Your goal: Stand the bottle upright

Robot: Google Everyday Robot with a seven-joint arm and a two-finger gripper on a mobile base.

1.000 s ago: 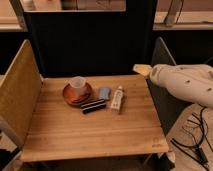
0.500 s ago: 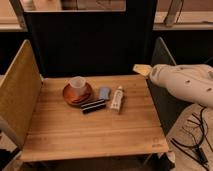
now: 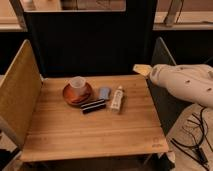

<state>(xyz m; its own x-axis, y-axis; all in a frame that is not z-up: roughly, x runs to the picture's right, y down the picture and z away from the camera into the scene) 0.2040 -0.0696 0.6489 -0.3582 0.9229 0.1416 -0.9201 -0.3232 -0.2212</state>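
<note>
The bottle [image 3: 117, 98], small, slim and white, lies on its side near the middle of the wooden table [image 3: 90, 131], its capped end pointing toward the back. My gripper [image 3: 141, 69] is the tan tip of the white arm [image 3: 187, 84] coming in from the right. It hovers over the table's back right corner, well to the right of the bottle and above it. It holds nothing and is open.
A translucent cup [image 3: 77, 82] stands on an orange-brown plate [image 3: 70, 97] left of the bottle. A black bar [image 3: 93, 105] and a small blue object [image 3: 104, 93] lie between them. Upright panels [image 3: 17, 95] flank the table. Cables [image 3: 195, 145] lie on the floor at right.
</note>
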